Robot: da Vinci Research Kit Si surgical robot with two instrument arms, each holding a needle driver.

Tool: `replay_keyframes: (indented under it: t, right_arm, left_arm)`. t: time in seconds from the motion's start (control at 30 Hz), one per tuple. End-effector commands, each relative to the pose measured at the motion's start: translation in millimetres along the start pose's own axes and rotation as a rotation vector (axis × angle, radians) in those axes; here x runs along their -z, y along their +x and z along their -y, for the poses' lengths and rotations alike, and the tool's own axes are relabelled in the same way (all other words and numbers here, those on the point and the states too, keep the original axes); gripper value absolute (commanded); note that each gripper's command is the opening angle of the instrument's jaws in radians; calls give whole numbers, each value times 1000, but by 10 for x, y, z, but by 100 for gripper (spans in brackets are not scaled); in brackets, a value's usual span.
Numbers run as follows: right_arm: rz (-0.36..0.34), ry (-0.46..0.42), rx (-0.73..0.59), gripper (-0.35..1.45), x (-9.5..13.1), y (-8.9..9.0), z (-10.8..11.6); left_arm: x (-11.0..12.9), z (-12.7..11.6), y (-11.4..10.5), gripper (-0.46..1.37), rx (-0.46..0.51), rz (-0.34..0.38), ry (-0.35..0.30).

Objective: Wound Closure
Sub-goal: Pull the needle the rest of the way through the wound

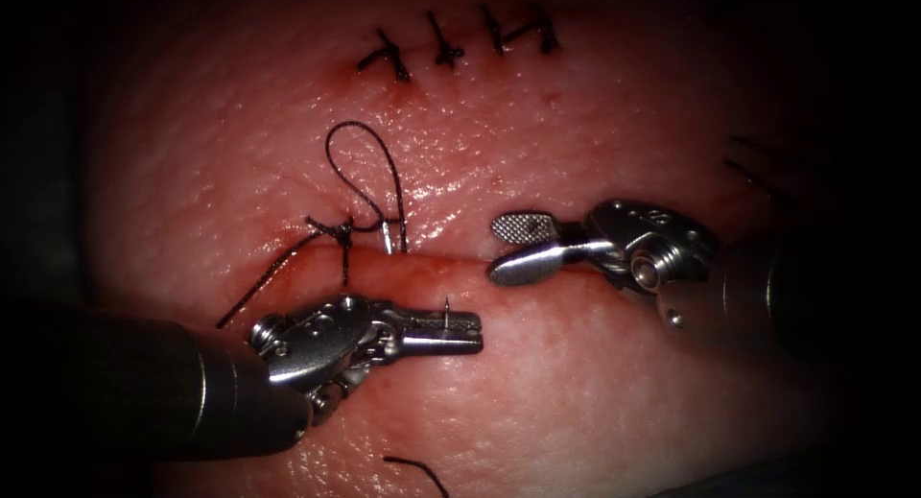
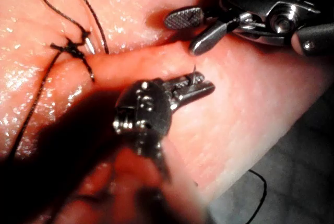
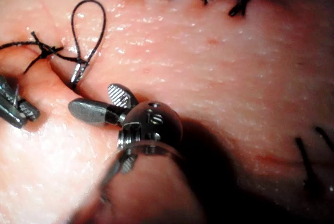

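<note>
- The left gripper is closed on the needle tip, poking up from the tissue near the cut.
- The right gripper is wide open, holding nothing.
- Keep that grip tight so the needle cannot slip.

Row of dark finished stitches, grey bench surface, stray thread piece

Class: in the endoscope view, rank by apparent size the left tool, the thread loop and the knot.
1. Left tool, though it sits nearest the camera; its tip grips the needle.
2. Thread loop.
3. Knot.
</note>
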Motion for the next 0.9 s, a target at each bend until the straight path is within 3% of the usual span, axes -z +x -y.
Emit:
replay_keyframes:
  t: [0.03,0.23,0.4,0.67,0.9]
  right_arm:
    - [0,0,0,70,0,0,0]
    - [8,15,12,69,0,-1,2]
    - [20,43,55,69,1,-8,13]
    - [34,73,81,68,1,-22,29]
    - [36,74,87,68,1,-26,29]
  left_arm:
    - [0,-2,2,-35,14,-2,-16]
    - [3,-11,7,-35,64,-9,-24]
    - [3,-11,8,-35,154,-56,-65]
    - [5,-12,11,-35,247,-69,-66]
    - [9,-19,15,-35,329,-110,-128]
